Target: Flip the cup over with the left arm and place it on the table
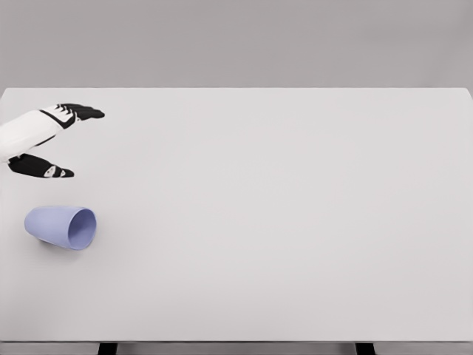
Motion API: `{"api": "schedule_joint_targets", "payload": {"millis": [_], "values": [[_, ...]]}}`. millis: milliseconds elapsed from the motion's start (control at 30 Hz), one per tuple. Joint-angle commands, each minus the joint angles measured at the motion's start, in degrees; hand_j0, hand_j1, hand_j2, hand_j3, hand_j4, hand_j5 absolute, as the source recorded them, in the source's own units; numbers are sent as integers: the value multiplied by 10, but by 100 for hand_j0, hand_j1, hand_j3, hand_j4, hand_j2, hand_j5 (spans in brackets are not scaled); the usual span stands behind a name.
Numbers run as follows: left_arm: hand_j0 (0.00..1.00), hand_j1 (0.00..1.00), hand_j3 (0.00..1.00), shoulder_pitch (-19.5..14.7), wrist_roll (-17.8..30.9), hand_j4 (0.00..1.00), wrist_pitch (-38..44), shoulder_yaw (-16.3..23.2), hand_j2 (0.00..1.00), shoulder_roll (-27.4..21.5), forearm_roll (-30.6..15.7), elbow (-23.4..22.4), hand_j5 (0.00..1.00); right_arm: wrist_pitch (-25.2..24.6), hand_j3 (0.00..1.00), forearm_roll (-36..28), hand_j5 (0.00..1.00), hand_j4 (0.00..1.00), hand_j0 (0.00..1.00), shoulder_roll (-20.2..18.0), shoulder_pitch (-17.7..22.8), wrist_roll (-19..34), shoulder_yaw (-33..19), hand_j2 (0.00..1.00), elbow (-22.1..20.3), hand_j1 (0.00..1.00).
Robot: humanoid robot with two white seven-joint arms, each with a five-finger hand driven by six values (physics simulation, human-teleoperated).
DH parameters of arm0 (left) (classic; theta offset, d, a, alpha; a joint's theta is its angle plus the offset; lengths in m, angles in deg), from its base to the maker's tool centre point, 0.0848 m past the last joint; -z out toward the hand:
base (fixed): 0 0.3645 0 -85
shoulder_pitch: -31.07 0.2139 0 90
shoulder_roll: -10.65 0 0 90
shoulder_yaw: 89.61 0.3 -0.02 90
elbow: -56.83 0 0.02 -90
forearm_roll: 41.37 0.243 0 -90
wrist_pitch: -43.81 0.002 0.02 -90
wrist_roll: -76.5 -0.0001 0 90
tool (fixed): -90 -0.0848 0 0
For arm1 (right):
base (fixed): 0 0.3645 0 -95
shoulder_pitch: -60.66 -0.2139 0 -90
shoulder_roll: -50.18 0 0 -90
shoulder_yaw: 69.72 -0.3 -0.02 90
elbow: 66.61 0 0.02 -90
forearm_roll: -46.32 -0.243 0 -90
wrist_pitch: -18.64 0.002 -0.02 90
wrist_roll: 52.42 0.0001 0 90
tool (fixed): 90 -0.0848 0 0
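A pale blue cup [61, 226] lies on its side on the white table [281, 207], near the left edge, with its open mouth facing right and slightly toward me. My left hand [80, 142] hovers above and behind the cup, well apart from it. Its black fingers [83, 112] are spread away from the thumb [44, 168] and nothing is between them. The right arm is out of view.
The table's front edge runs along the bottom of the view, with two dark legs [108, 348] showing below it. A plain grey wall [236, 41] stands behind the far edge.
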Motion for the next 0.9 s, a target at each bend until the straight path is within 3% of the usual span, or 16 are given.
{"api": "schedule_joint_targets", "payload": {"millis": [0, 333, 400, 467, 567, 600, 667, 767, 867], "values": [[100, 100, 100, 0, 0, 100, 1, 2, 100, 0, -1, 0, 100, 0, 100, 0, 100, 100, 100, 0, 0, 1, 1, 100, -1, 100], [100, 100, 100, -6, 34, 100, 1, 1, 100, -16, -7, 1, 100, 0, 100, 0, 100, 100, 100, 0, 0, 0, 2, 100, 2, 100], [100, 100, 100, -31, -8, 100, 1, 34, 100, -98, -46, -8, 100, 0, 100, 0, 100, 100, 100, 0, 0, 0, 2, 100, 2, 100], [100, 100, 100, -69, -31, 100, 1, 119, 100, -175, -46, 24, 100, 0, 100, 0, 100, 100, 100, 0, 0, 0, 2, 100, 2, 100], [100, 100, 100, -65, -38, 100, 1, 165, 100, -321, -55, 73, 100, 0, 100, 0, 100, 100, 100, 0, 0, 0, 2, 100, 2, 100], [100, 100, 100, -63, -37, 100, 1, 174, 100, -324, -72, 77, 100, 0, 100, 0, 100, 100, 100, 0, 0, 0, 2, 100, 2, 100], [100, 100, 100, -32, -34, 100, 1, 210, 100, -331, -193, 99, 100, 0, 100, 0, 100, 100, 100, 0, 0, 0, 2, 100, 2, 100], [100, 100, 100, -11, -34, 100, 1, 212, 100, -331, -221, 101, 100, 0, 100, 0, 100, 100, 100, 0, 0, 1, 2, 100, 2, 100], [100, 100, 100, 5, -31, 100, 38, 212, 100, -315, -285, 104, 100, 0, 100, 0, 100, 100, 100, 0, 0, 1, 2, 100, 2, 100]]}}
